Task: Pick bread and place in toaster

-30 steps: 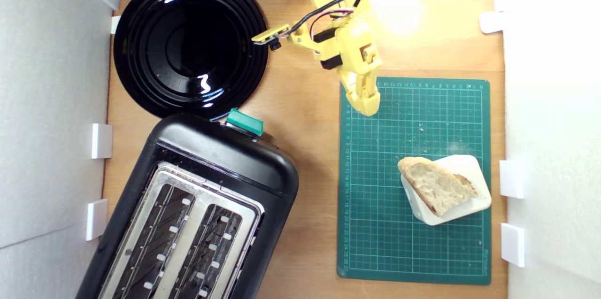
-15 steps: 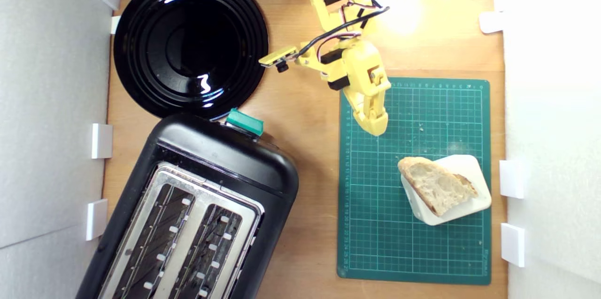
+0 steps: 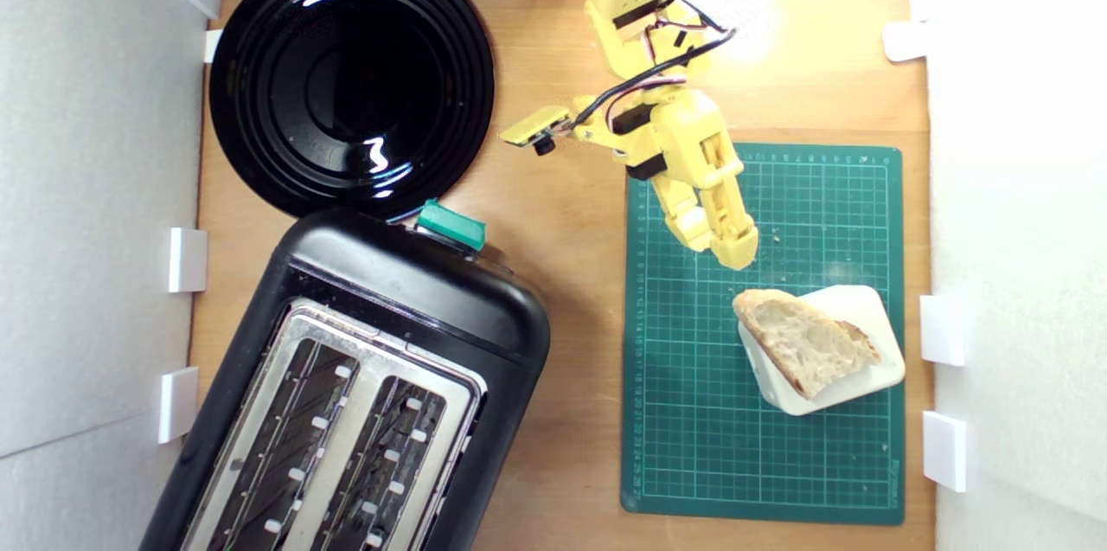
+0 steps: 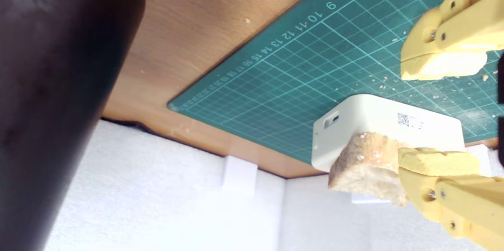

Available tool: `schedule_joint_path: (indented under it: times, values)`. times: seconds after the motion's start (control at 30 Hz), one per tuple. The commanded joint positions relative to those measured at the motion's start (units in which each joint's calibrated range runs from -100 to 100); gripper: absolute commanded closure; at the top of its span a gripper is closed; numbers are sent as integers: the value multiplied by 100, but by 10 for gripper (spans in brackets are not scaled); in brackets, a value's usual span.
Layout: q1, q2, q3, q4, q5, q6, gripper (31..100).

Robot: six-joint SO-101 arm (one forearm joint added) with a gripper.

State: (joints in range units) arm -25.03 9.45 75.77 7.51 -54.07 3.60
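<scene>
The bread, a pale wedge with a brown crust, lies tilted on a cream rounded box on the green mat. My yellow gripper hovers just short of the bread's crust end, apart from it. In the wrist view the gripper is open, its two fingers spread wide, with the bread and the box beyond the gap; one fingertip overlaps the bread's edge. The black toaster with its silver slotted top and teal lever stands at the exterior view's lower left; its dark side fills one side of the wrist view.
A glossy black plate lies beside the toaster's lever end. The green cutting mat covers the exterior view's right side of the wooden table. White blocks line the table edges against white walls. Crumbs dot the mat.
The arm has swung toward the exterior view's right and down the mat, bringing the gripper from the mat's top left corner close to the bread. Bread and toaster have not moved.
</scene>
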Motion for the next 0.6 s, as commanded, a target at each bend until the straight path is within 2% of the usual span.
schedule_joint_path:
  times: [0.0, 0.17, 0.57]
  values:
    - [-123, 70, -419, -53, -208, 25, 474]
    - [-132, 103, -483, 20, -208, 30, 383]
    - [-140, 386, -991, 20, -199, -17, 375]
